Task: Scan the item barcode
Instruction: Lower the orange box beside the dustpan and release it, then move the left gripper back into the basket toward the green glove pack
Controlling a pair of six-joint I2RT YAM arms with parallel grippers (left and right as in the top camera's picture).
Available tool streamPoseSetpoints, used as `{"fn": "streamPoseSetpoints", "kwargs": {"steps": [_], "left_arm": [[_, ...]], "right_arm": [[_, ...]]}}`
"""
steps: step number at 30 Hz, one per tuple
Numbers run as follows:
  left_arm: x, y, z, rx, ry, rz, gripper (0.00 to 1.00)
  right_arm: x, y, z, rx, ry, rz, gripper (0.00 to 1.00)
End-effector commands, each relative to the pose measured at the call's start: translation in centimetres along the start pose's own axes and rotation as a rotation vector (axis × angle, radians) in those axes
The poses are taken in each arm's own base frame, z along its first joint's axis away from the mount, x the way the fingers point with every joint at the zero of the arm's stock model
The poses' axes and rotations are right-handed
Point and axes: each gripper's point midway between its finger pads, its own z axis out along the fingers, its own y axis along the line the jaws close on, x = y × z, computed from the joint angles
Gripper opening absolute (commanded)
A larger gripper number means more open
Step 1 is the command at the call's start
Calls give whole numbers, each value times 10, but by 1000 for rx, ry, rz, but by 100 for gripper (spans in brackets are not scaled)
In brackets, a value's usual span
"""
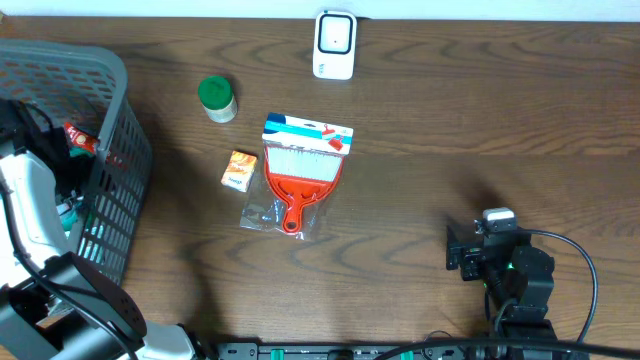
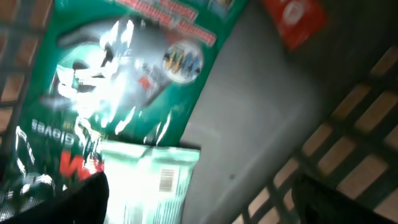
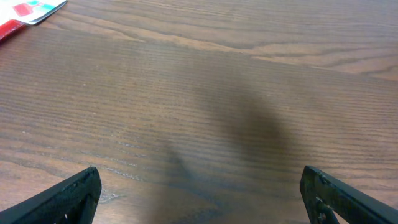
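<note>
In the left wrist view a glossy green glove package (image 2: 124, 81) lies on the grey basket floor (image 2: 249, 124). A pale green-and-white packet beside it carries a barcode (image 2: 166, 179). My left gripper (image 2: 199, 211) hovers open just above it, one dark finger (image 2: 81, 199) over the package and the other (image 2: 348, 199) over the basket grid. Nothing is held. The white barcode scanner (image 1: 333, 45) stands at the table's far edge. My right gripper (image 3: 199, 205) is open over bare wood near the front right, also seen from overhead (image 1: 460, 250).
The grey mesh basket (image 1: 115, 150) fills the left side and my left arm (image 1: 30, 200) reaches into it. A red packet (image 2: 292, 18) also lies inside. On the table are a green-lidded jar (image 1: 216, 98), a small orange box (image 1: 238, 170) and a packaged red dustpan (image 1: 300, 170).
</note>
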Motion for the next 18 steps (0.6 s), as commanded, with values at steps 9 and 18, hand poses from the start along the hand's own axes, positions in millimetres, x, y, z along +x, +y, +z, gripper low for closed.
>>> {"fn": "streamPoseSetpoints", "kwargs": {"steps": [9, 18], "left_arm": [[65, 5, -10, -70, 263, -104, 94], [53, 14, -8, -113, 213, -128, 94]], "right_arm": [[-6, 0, 0, -1, -25, 37, 99], [-6, 0, 0, -1, -25, 41, 99]]}}
